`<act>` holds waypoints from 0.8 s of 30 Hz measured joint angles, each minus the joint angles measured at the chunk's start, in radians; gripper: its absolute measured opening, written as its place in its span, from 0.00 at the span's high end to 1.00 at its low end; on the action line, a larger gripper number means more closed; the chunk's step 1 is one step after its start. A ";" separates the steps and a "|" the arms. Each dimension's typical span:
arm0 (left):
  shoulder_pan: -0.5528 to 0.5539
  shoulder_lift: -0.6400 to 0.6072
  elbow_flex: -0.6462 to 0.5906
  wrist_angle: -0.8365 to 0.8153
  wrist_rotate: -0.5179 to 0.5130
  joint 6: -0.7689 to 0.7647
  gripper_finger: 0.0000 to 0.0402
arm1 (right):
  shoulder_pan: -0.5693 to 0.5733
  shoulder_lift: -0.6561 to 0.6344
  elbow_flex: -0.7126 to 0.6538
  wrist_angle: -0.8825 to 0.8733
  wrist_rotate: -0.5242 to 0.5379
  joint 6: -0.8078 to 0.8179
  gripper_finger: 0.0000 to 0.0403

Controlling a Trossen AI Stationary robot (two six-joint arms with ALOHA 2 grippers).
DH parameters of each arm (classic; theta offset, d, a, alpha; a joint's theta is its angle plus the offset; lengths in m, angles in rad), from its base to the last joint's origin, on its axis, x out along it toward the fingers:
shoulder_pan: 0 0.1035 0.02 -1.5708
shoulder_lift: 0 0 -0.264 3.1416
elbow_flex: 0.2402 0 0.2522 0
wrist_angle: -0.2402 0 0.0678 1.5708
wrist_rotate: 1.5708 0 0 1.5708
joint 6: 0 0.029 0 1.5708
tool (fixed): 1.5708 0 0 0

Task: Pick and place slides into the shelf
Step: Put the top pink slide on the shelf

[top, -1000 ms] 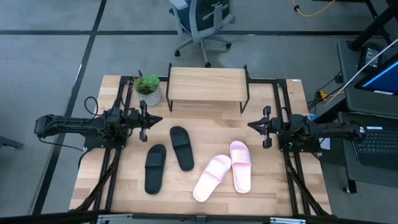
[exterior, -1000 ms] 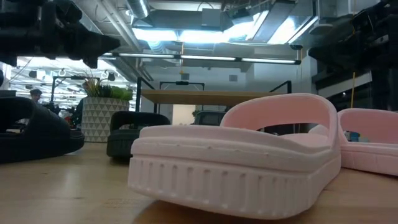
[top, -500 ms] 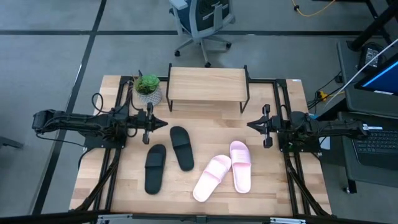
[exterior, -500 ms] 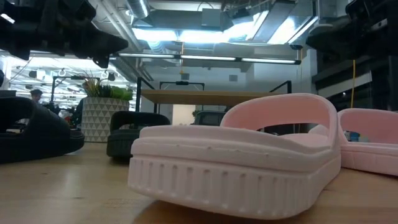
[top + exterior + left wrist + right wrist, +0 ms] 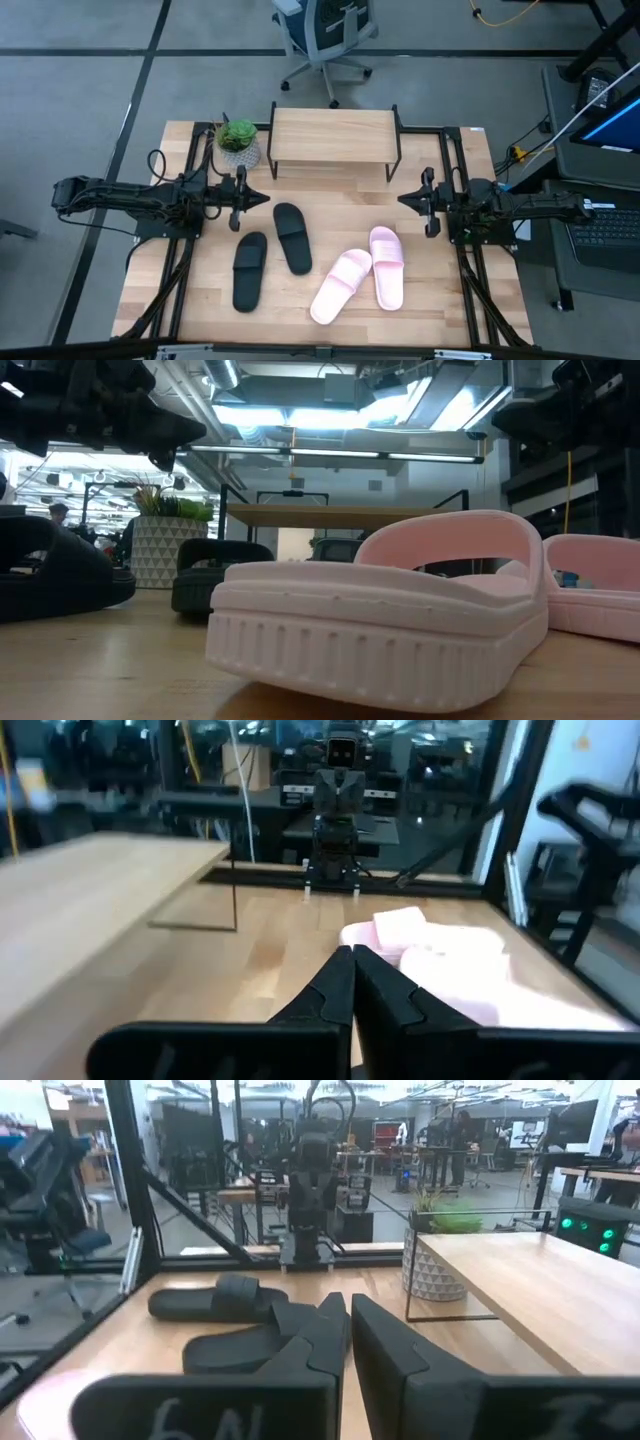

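Two black slides (image 5: 292, 237) (image 5: 249, 270) lie sole-down on the table left of centre. Two pink slides (image 5: 341, 285) (image 5: 387, 266) lie sole-down right of centre. The shelf (image 5: 333, 140) stands on its black legs at the table's far edge. My left gripper (image 5: 262, 197) is shut and empty, in the air just left of the far black slide. My right gripper (image 5: 402, 200) is shut and empty, above the table right of the pink slides. In the left wrist view the shut fingers (image 5: 352, 965) point at the pink slides (image 5: 420, 935); in the right wrist view (image 5: 348, 1312) they point at the black slides (image 5: 215, 1298).
A potted plant (image 5: 238, 143) in a white patterned pot stands left of the shelf. Black frame rails (image 5: 185, 250) (image 5: 465, 260) run along the table's left and right sides. An office chair (image 5: 325, 35) stands on the floor beyond the table.
My left gripper has gone a little toward the table's right edge, closer to the far black slide, staying shut. The slides have kept still.
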 joint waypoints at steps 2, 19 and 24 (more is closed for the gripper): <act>0.000 0.000 0.000 0.000 0.019 0.066 1.00 | 0.000 -0.001 0.000 -0.003 0.000 -0.054 0.94; 0.000 0.000 0.001 0.010 0.123 0.045 1.00 | 0.001 0.000 0.000 -0.046 -0.136 -0.157 0.98; -0.032 0.022 0.019 0.001 0.078 -0.013 1.00 | 0.001 0.000 0.004 -0.049 -0.137 -0.126 0.98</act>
